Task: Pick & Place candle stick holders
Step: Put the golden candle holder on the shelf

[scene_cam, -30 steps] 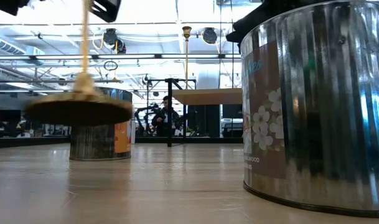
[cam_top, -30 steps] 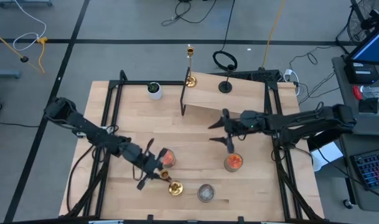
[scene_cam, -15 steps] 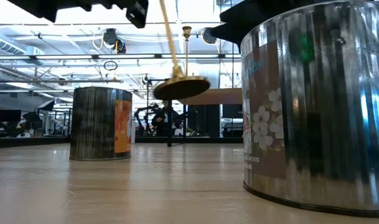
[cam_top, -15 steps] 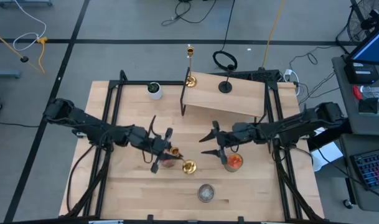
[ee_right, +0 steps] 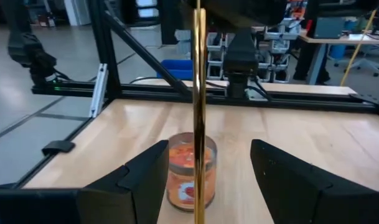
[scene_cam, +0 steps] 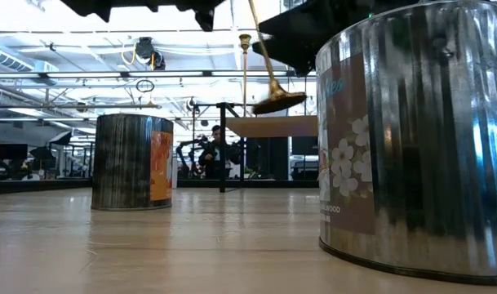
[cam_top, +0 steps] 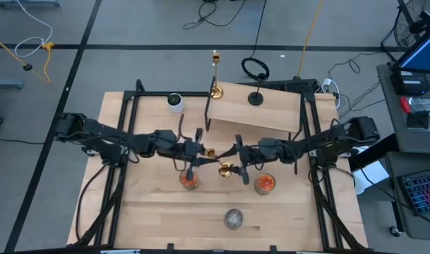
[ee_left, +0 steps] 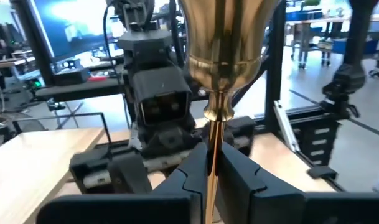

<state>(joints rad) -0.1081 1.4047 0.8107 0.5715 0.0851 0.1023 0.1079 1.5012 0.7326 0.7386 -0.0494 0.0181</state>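
The left gripper point(cam_top: 193, 151) holds a gold holder point(cam_top: 216, 160) up in the air over the middle of the bench point(cam_top: 158, 219), its fingers point(ee_left: 177, 186) closed tight on the thin stem. The right gripper point(cam_top: 239, 159) faces it with fingers point(ee_right: 139, 177) wide apart, one on each side of the stem, not touching. An orange jar point(cam_top: 189, 181) sits just below the left gripper, and another orange jar point(cam_top: 265, 183) sits near the right one.

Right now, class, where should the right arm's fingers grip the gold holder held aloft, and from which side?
The slim stem, from the right: it runs between the right gripper's open fingers, and the left gripper pinches it farther along.
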